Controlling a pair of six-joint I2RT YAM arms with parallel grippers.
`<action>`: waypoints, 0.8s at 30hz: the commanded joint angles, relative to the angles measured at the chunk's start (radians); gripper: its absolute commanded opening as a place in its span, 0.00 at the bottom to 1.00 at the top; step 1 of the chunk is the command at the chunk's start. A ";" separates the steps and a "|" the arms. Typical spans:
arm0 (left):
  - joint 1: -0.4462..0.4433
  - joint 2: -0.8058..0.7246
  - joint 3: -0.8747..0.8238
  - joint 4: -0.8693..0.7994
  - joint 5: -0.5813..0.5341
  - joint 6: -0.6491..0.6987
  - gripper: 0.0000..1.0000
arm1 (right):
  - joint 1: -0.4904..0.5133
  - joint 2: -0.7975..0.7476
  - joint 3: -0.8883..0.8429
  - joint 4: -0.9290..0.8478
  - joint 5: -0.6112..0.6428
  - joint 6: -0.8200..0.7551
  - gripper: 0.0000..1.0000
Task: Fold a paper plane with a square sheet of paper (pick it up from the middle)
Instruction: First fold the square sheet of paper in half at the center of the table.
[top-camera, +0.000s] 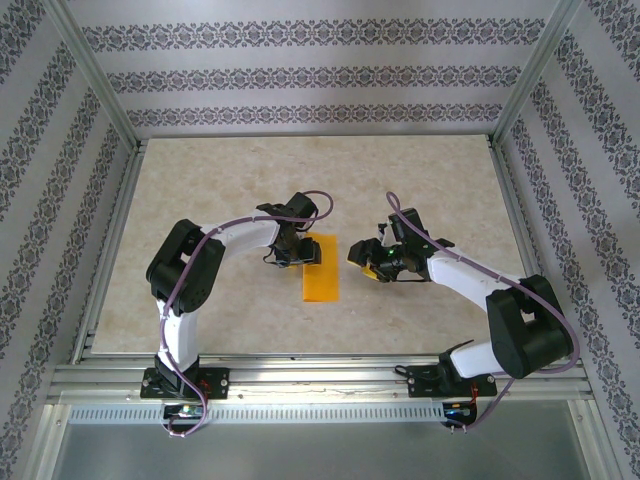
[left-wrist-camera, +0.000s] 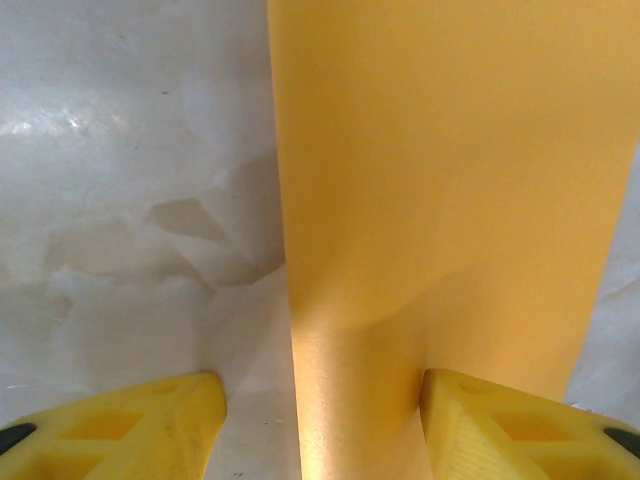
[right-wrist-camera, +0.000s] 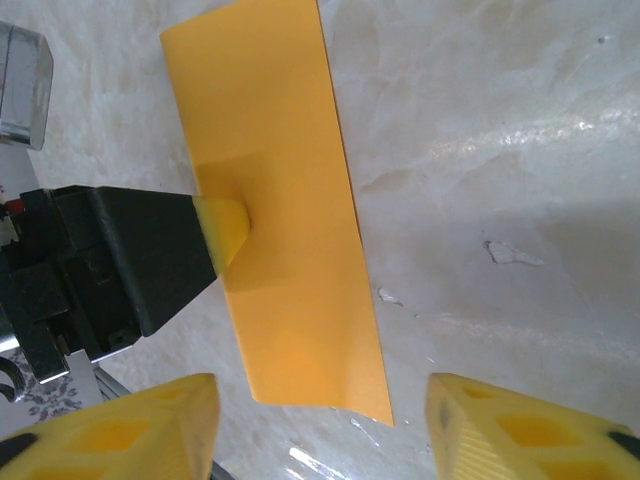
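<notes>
The orange sheet of paper lies flat on the table as a long narrow rectangle, folded over, not in the shape of a paper plane. My left gripper stands open at its upper left part. In the left wrist view the sheet runs up between the left gripper's yellow fingers; the right finger rests on the paper, the other on bare table. In the right wrist view one left fingertip presses on the sheet. My right gripper is open, low, just off the sheet's long side, right of it.
The table is pale marbled, ringed by aluminium rails and patterned walls. A small white fleck lies on the surface right of the sheet. Open tabletop stretches behind and to both sides of the arms.
</notes>
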 joint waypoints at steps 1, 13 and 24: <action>0.007 0.079 -0.049 0.017 -0.057 -0.006 0.57 | 0.013 0.014 0.005 0.014 -0.005 -0.003 0.50; 0.008 0.068 -0.059 0.028 -0.064 -0.008 0.53 | 0.021 0.025 0.009 0.021 -0.011 -0.001 0.45; 0.007 0.070 -0.052 0.023 -0.060 -0.002 0.55 | 0.021 0.024 0.010 0.020 -0.011 0.002 0.46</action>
